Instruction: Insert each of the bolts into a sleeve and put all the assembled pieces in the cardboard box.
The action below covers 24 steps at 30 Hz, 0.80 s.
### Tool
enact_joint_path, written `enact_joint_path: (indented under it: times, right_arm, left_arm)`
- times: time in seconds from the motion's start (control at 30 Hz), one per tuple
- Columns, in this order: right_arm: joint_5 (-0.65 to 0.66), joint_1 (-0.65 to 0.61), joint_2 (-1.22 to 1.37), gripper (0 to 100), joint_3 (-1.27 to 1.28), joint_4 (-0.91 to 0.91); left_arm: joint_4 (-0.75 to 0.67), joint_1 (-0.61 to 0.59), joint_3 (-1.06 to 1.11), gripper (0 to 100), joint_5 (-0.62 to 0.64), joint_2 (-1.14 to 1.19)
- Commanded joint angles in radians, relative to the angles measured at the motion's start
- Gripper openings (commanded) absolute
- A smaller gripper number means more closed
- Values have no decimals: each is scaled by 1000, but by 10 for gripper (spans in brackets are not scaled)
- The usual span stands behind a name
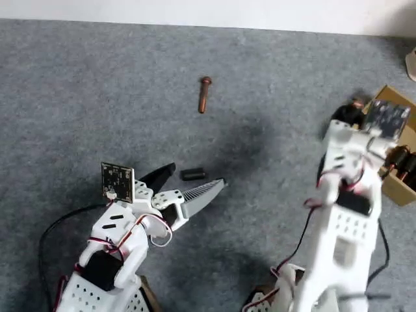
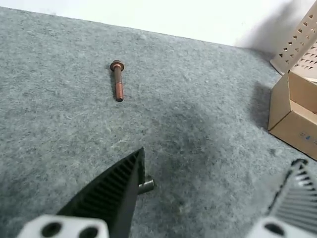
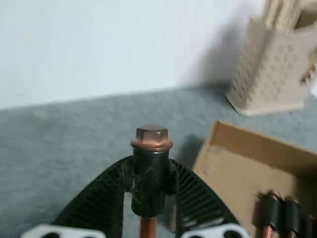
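Observation:
A copper bolt [image 1: 204,94] [image 2: 118,82] lies loose on the grey carpet at the far middle. A black sleeve [image 1: 193,174] [image 2: 146,186] lies on its side between the fingers of my left gripper [image 1: 198,175] [image 2: 219,158], which is open around it; the black finger [image 2: 114,191] hides most of the sleeve. At the right, my right gripper [image 1: 354,109] [image 3: 149,171] is shut on an assembled piece, a bolt [image 3: 151,138] standing up through a black sleeve [image 3: 148,186]. It hangs beside the far-left edge of the cardboard box [image 1: 398,188] [image 3: 237,168] [image 2: 292,119].
Three assembled pieces [image 3: 277,213] [image 1: 400,159] lie inside the box. A beige perforated container [image 3: 272,64] [image 2: 302,39] stands beyond the box by the white wall. Open carpet stretches between the two arms and around the loose bolt.

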Motion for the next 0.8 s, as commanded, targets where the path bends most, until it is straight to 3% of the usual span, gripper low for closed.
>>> enact_joint_path:
  times: [0.0,0.33,0.77]
  right_arm:
    - [-9,59,185,5,-185,-2]
    - [-9,179,539,5,-446,12]
    - [-107,288,846,5,-900,309]
  left_arm:
    - [-25,4,-10,399,-8,-5]
    - [-25,4,-8,398,-8,-5]
    - [-25,4,-8,397,-8,-5]
